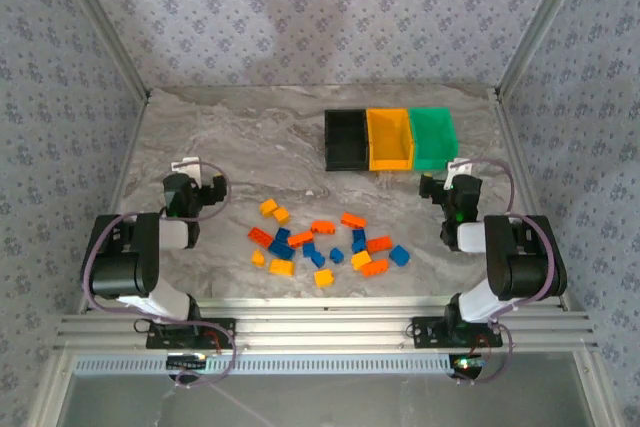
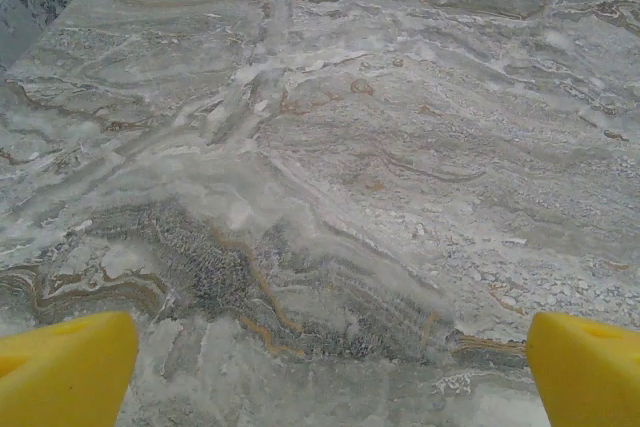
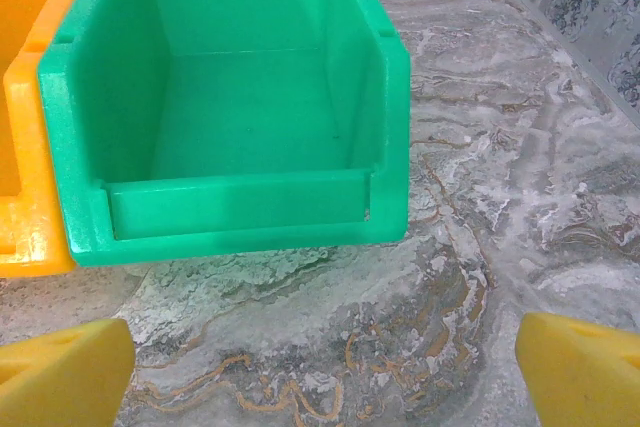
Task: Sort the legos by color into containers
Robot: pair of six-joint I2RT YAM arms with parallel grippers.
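Several legos (image 1: 325, 243) in yellow-orange, red-orange and blue lie scattered on the marble table near its front middle. The containers stand joined in a row at the back: black (image 1: 346, 139), yellow-orange (image 1: 389, 138) and green (image 1: 433, 136). My left gripper (image 1: 197, 184) rests at the left, open, with bare table between its yellow fingertips (image 2: 65, 367). My right gripper (image 1: 452, 183) sits just in front of the green container (image 3: 230, 97), open and empty; its fingertips (image 3: 585, 367) frame bare marble. The green bin looks empty inside.
The marble table (image 1: 250, 137) has free room behind the bricks and to the left. Patterned walls and metal frame posts (image 1: 530, 27) enclose the table. The arm bases stand on rails (image 1: 320, 332) at the near edge.
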